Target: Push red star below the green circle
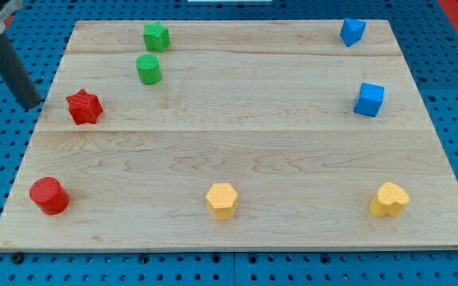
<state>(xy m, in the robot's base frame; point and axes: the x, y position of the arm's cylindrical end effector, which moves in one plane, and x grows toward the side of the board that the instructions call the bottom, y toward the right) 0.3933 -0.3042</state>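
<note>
The red star (84,107) lies near the board's left edge, below and to the left of the green circle (149,69). The green circle is a short cylinder in the upper left part of the board. My tip (32,104) is at the end of the dark rod at the view's left, just off the board's left edge. It stands a short way left of the red star, apart from it.
A green star (156,36) sits just above the green circle. A red cylinder (49,195) is at bottom left. Two blue blocks (353,31) (369,99) are at the right. A yellow hexagon (222,200) and a yellow heart (390,199) lie along the bottom. The wooden board (237,151) rests on a blue pegboard.
</note>
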